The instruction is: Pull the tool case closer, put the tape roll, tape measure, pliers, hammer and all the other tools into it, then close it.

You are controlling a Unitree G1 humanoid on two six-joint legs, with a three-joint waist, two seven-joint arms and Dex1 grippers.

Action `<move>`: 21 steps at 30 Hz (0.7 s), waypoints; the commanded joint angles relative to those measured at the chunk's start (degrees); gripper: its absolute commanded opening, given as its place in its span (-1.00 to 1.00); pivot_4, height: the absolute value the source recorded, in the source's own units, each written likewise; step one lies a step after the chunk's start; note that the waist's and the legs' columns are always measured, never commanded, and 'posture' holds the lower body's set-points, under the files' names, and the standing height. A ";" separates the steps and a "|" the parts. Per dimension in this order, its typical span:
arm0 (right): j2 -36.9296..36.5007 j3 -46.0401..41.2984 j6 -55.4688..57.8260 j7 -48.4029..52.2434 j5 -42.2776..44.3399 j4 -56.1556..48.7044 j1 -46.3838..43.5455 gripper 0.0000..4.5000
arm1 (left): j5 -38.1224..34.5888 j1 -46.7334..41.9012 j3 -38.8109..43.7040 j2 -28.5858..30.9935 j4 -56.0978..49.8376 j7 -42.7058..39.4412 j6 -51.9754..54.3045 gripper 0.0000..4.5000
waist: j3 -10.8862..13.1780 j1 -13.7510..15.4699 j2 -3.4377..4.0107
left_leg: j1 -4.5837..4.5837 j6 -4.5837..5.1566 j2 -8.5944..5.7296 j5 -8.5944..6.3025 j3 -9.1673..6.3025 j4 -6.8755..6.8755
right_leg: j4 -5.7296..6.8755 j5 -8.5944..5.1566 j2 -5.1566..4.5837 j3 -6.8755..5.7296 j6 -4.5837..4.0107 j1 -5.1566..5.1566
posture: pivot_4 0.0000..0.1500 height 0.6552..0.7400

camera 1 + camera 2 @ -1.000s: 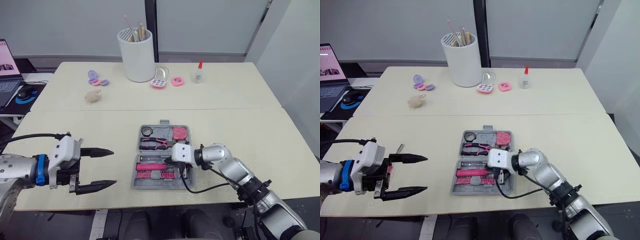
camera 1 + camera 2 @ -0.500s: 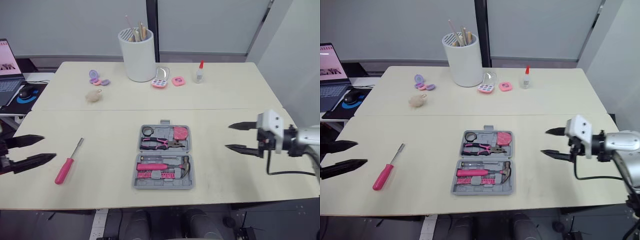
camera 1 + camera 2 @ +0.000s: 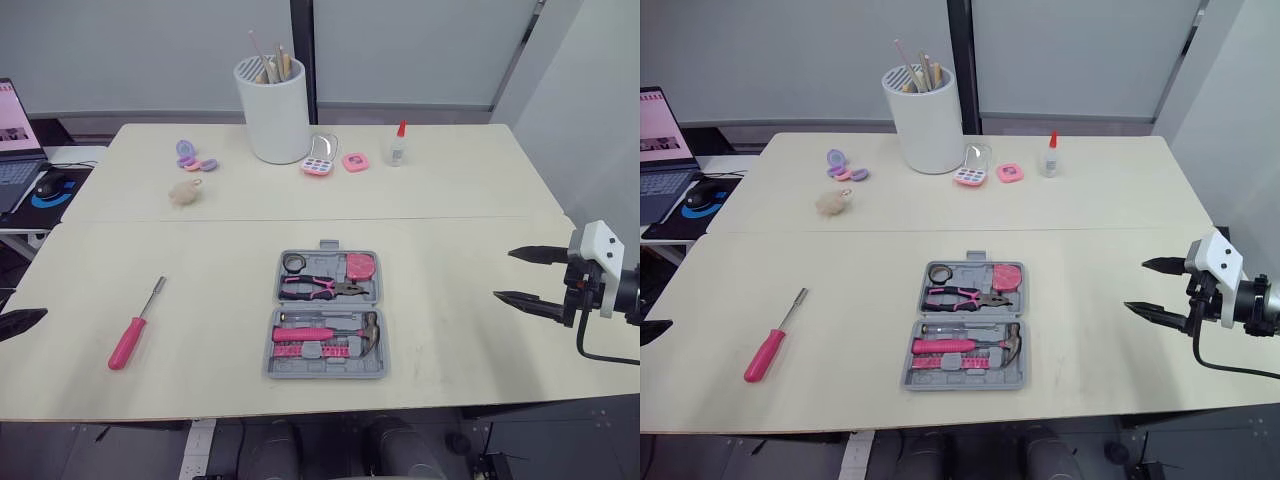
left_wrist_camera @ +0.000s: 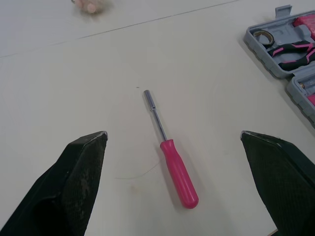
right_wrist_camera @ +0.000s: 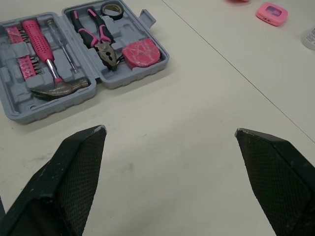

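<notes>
One tool lies outside the tool case, as far as you can see: the pink-handled screwdriver on the bare tabletop in the lower left of the head views, well apart from the case. The case itself sits open and flat at lower centre, near the front edge of the table, so the pull-in looks done. Its upper half holds the tape roll at the left, the pliers below it and the pink tape measure at the right; its lower half holds the hammer and a row of pink bits. Judging from that, you are most of the way through: what is left is to fetch the screwdriver, seat it in the case, and fold the lid shut. Your left gripper hangs at the far left edge with its two fingers spread wide and nothing between them, the screwdriver lying ahead of it in the wrist view. Your right gripper hovers at the right edge, also spread and empty, well clear of the case.
</notes>
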 commanded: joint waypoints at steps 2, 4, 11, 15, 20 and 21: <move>-0.46 -0.25 -1.75 -0.65 0.28 0.64 -2.26 0.98 | 0.77 -0.74 -0.11 1.58 1.32 -0.40 -1.99 1.00 | 0.00 -0.14 0.00 | 0.01 0.00 0.00 0.00 0.02 0.01 | 0.01 0.00 0.00 0.02 0.00 0.00 | 1.00 1.00; -0.28 1.03 -1.27 -0.86 0.21 0.93 -3.48 0.98 | 1.07 -0.60 0.07 1.19 1.42 0.80 -2.53 1.00 | 0.00 -0.22 0.00 | 0.02 0.00 0.00 0.00 0.02 0.02 | 0.04 0.00 0.00 0.02 0.00 0.00 | 1.00 1.00; 5.35 9.67 3.36 -2.57 3.92 -5.67 -13.75 0.98 | -1.58 14.26 8.37 -3.86 -11.69 3.93 5.59 1.00 | 0.03 -1.28 0.05 | 0.02 0.00 0.06 0.00 0.07 0.00 | 0.07 0.03 0.00 0.08 -0.04 -0.03 | 1.00 1.00; 11.68 15.04 5.65 -2.93 6.60 -7.88 -21.98 0.98 | -4.04 29.92 18.29 -13.29 -30.09 7.52 12.14 1.00 | 0.01 -2.00 -0.01 | 0.01 -0.02 0.16 -0.01 0.02 -0.01 | 0.09 0.04 0.00 0.03 -0.06 -0.02 | 1.00 1.00; 24.52 22.42 8.57 -4.60 11.43 -10.61 -32.32 0.98 | -6.04 47.23 24.16 -31.39 -53.52 14.61 14.22 1.00 | -0.14 -1.94 -0.17 | 0.10 -0.01 0.00 -0.07 0.35 0.02 | 0.06 0.06 -0.38 0.19 -0.05 0.01 | 1.00 1.00; 25.21 22.68 8.82 -4.52 11.46 -10.76 -32.59 0.98 | -6.58 48.31 24.69 -32.92 -56.00 15.82 14.93 1.00 | -0.16 -1.83 -0.43 | 0.06 -0.01 -0.04 -0.07 0.21 0.02 | 0.10 0.06 -0.38 0.04 -0.04 0.00 | 1.00 1.00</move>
